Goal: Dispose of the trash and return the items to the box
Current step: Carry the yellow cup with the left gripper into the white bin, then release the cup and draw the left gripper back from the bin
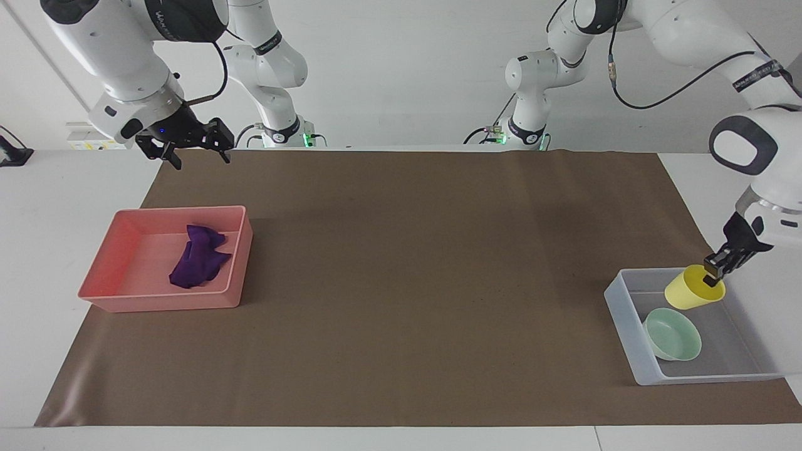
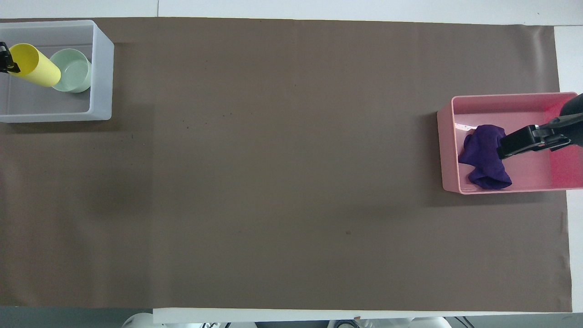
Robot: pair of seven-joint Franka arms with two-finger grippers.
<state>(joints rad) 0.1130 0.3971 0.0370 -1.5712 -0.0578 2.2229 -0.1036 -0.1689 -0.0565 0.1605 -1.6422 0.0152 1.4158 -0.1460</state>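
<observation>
The purple wad of trash lies in the pink tray; it also shows in the overhead view. My right gripper is open and empty, raised high over the table beside the tray; from overhead it overlaps the tray. My left gripper is shut on the rim of the yellow cup and holds it tilted over the translucent box. The mint-green bowl sits in the box. From overhead, the cup hangs beside the bowl inside the box.
A brown mat covers most of the table, with white table surface around it. The pink tray stands toward the right arm's end, the box toward the left arm's end.
</observation>
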